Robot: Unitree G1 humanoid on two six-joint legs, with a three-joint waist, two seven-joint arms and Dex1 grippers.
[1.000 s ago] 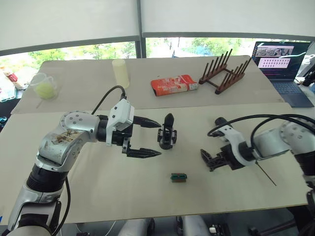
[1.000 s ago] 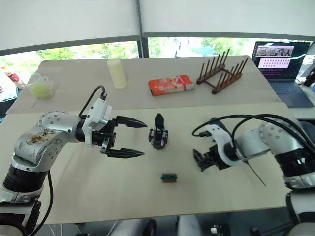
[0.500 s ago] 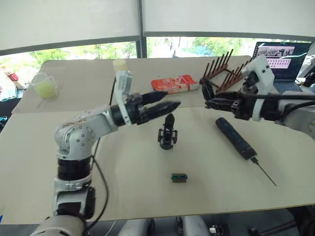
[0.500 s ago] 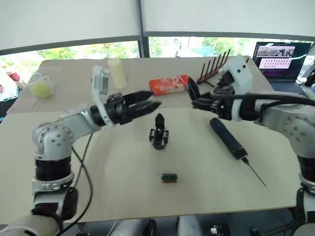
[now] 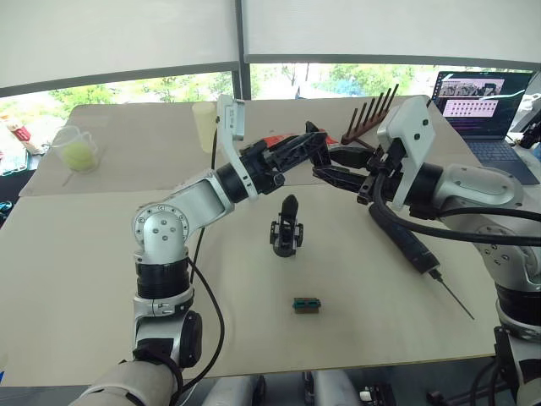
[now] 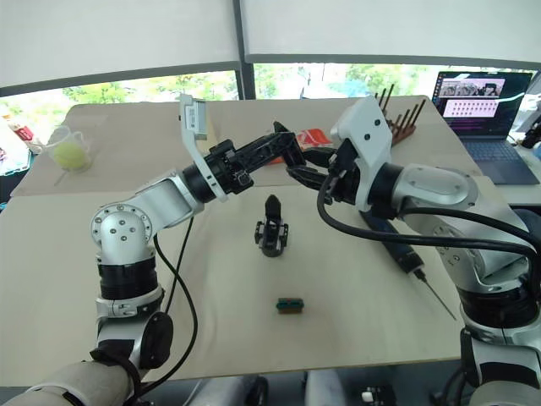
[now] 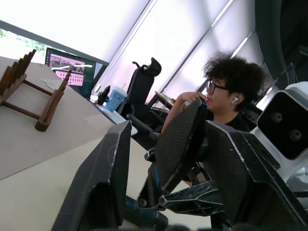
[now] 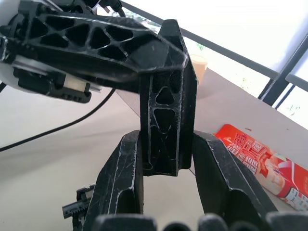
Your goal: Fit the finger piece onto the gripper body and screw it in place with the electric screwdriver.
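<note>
gripper body (image 5: 286, 229) mid-table | electric screwdriver (image 5: 404, 238) to its right | both hands meeting above, behind it

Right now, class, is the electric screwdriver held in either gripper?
No. The electric screwdriver lies on the table, below the right gripper, with nothing gripping it.

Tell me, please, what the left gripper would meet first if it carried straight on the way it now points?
Almost at once the right gripper: the two meet tip to tip above the table, over the gripper body. The right wrist view shows a black piece, probably the finger piece, between the right fingers, with the left gripper upon it.
</note>
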